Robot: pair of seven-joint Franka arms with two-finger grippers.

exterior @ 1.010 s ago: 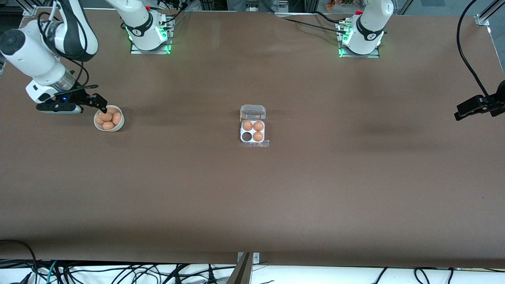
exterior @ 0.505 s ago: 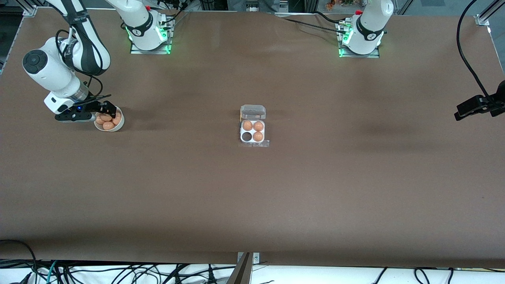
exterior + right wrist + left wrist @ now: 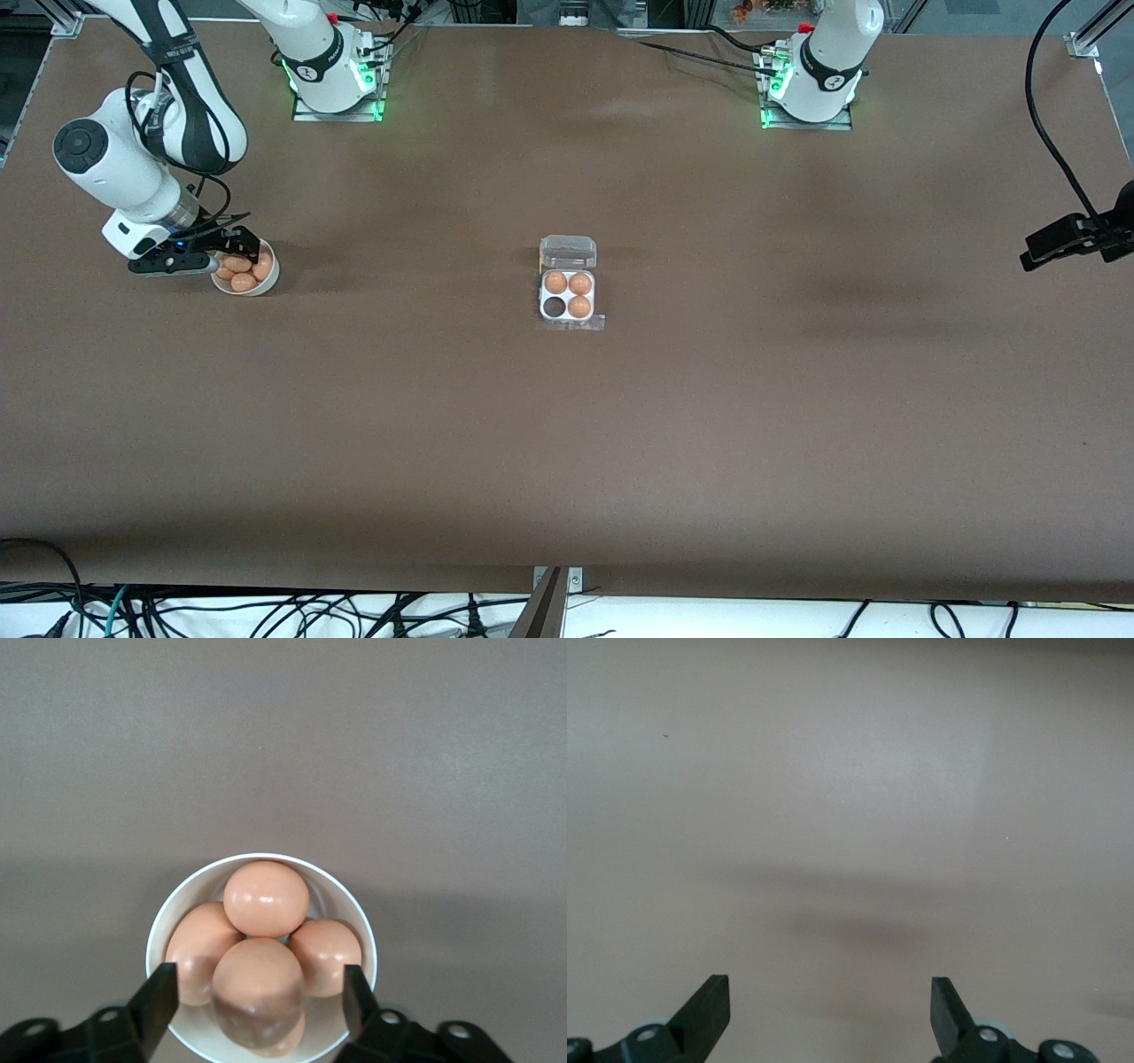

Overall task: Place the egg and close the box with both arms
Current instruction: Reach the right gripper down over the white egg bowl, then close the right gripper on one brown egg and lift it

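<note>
The right gripper [image 3: 232, 251] is down in a round white bowl [image 3: 262, 284] near the right arm's end of the table [image 3: 567, 443]. In the right wrist view its two black fingers [image 3: 162, 992] straddle one orange-brown egg [image 3: 258, 988] with a sliver of gap on each side, so the jaws stand apart and not yet clamped; whether the pads touch the shell cannot be told. That egg lies on top of the others in the bowl, with four more eggs packed close round and under it and the bowl's rim just outside the fingers, leaving little room sideways.

The box [image 3: 568, 301] sits at the middle of the table, well apart from the bowl, with broad bare tabletop all round it. Its clear lid [image 3: 568, 252] is swung back on the side toward the robots' bases. Three cells hold eggs; the empty cell [image 3: 555, 307] is the one nearer the front camera and toward the right arm's end.

The left gripper [image 3: 1067, 241] waits over the left arm's end of the table, close to the table's edge, its fingers [image 3: 709, 1010] spread wide with nothing between them and only bare tabletop below
</note>
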